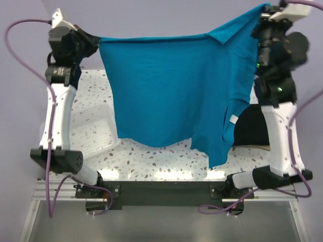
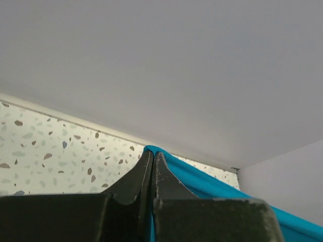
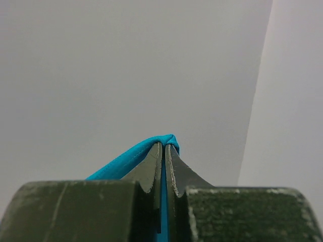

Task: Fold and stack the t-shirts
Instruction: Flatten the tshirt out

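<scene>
nearest the arm bases, the pale speckled counter [image 1: 161, 159] carries a white plastic mesh basket [image 1: 96, 126] on the left. on the right lies a plain black cloth t-shirt [image 1: 250, 128] folded flat on a stack, partly hidden behind the right arm. it looks already done.

above them hangs the plain teal-blue cloth t-shirt [image 1: 166, 85], stretched between the two arms so that its own weight pulls the creases out and shows its shape. its upper edge runs nearly straight from one grip to the other. the lower part droops unevenly, longer on the right, where a small white label shows. whether the hem touches the counter i cannot tell from above.

farthest back, the left tool [image 1: 95, 40] is pinched tight on one corner of that upper edge. the right tool [image 1: 263, 15] is pinched tight on the other corner, a little higher. each wrist view shows narrow jaws with teal cloth squeezed between them.

i judge that the folding of the teal shirt has not begun. the shirt is held up to spread it, and laying it flat on the counter seems the next need.
</scene>
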